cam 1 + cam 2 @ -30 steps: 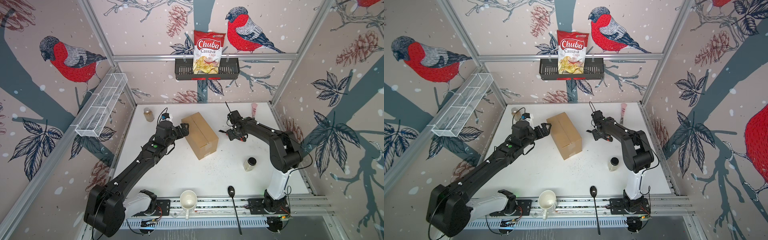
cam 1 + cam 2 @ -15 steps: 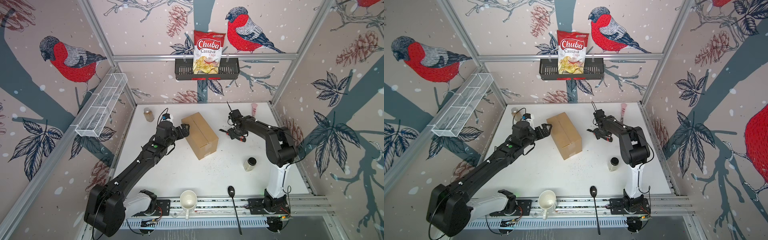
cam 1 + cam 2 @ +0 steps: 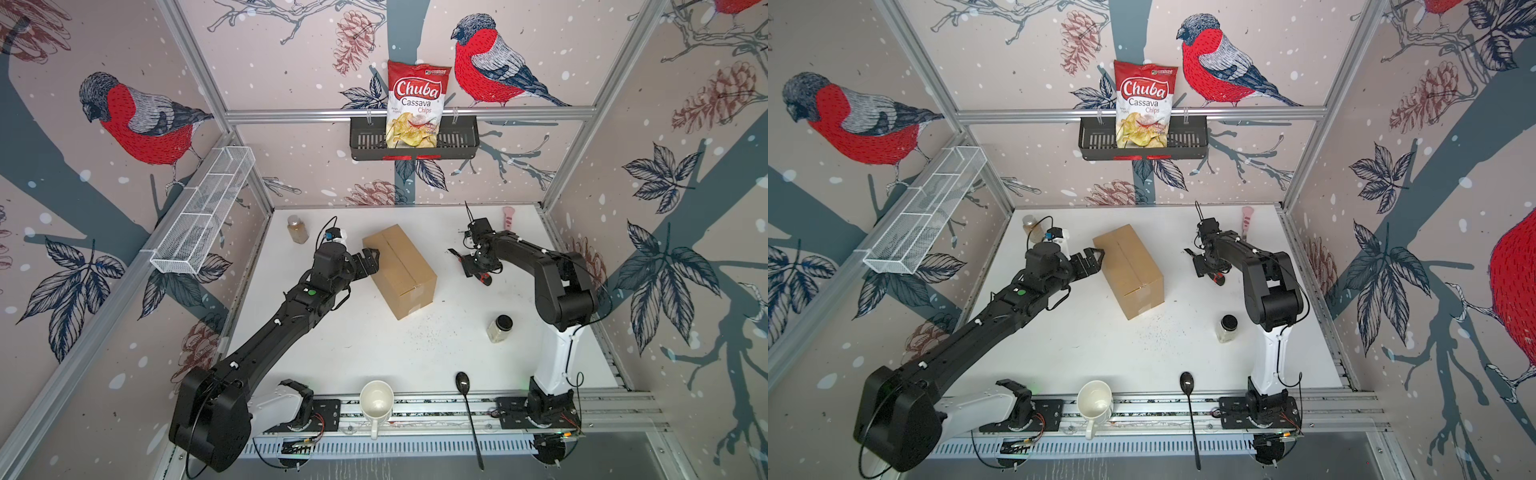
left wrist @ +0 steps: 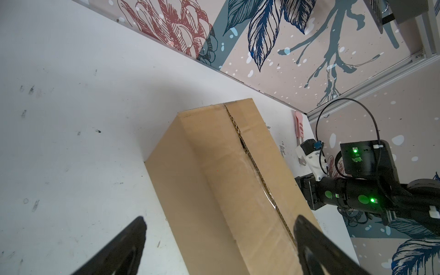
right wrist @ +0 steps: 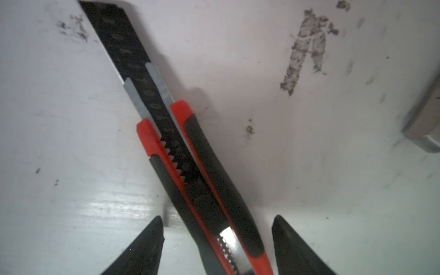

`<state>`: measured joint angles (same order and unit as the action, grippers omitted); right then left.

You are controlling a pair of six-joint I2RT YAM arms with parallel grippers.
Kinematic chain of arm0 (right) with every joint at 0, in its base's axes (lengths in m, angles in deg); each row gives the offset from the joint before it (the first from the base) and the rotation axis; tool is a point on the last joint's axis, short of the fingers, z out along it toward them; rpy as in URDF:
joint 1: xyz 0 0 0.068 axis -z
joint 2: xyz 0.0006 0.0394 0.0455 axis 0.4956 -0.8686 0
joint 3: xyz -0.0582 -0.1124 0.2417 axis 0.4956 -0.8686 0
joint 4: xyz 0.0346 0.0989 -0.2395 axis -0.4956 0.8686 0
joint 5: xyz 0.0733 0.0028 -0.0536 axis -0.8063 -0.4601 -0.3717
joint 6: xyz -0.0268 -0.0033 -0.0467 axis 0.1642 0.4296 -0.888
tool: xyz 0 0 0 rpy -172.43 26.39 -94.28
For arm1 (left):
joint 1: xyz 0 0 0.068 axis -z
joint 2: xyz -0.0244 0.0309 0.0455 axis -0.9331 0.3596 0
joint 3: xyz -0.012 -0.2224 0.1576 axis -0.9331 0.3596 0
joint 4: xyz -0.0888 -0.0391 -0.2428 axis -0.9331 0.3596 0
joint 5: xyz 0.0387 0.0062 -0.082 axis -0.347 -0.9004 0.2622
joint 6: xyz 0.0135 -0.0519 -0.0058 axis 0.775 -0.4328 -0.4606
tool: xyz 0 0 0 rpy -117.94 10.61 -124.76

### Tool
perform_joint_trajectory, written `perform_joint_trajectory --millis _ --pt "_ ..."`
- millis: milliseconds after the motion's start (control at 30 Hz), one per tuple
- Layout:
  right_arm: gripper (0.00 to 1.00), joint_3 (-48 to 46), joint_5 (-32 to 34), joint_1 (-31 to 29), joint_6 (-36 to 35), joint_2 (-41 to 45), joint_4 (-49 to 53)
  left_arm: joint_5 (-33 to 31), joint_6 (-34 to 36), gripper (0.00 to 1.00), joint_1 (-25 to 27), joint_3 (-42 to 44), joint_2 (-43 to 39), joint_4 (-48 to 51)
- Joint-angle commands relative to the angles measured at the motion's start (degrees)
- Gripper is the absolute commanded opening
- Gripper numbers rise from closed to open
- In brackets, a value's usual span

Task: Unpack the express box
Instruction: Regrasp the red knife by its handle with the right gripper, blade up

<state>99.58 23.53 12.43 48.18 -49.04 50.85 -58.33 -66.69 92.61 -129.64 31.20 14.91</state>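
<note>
On the white table [image 3: 353,353], box location: the express box [image 3: 399,270] stands near the middle, between the two arms and well apart from the walls.
Box long axis: diagonal in both top views, running from back-left to front-right.
Box facing: the seamed face points up; the taped seam runs along the long axis.
Left gripper [image 3: 369,261]: jaws wide apart and holding nothing, at the box's back-left upper edge; contact cannot be confirmed.
Right gripper [image 5: 217,223]: jaws apart, straddling the handle of the utility knife [image 5: 190,166], with a gap on both sides and no clamp. The knife lies flat on the table, blade extended.
Done: nothing visible; the flaps lie flat and closed.
Remaining (judged): grasp knife, slit seam tape, fold flaps back, remove contents.
</note>
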Motion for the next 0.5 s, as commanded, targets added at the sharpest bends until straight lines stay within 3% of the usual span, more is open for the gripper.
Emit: perform_joint_trajectory --millis 0,467 --pt "0.69 -0.7 -3.3 0.4 2.0 0.9 0.6 0.6 -0.3 0.96 -0.1 0.0 0.1 -0.8" --pt "0.57 -5.8 -6.3 -0.6 5.0 3.5 -0.5 1.3 -0.3 0.96 -0.1 -0.5 -0.3 0.3"
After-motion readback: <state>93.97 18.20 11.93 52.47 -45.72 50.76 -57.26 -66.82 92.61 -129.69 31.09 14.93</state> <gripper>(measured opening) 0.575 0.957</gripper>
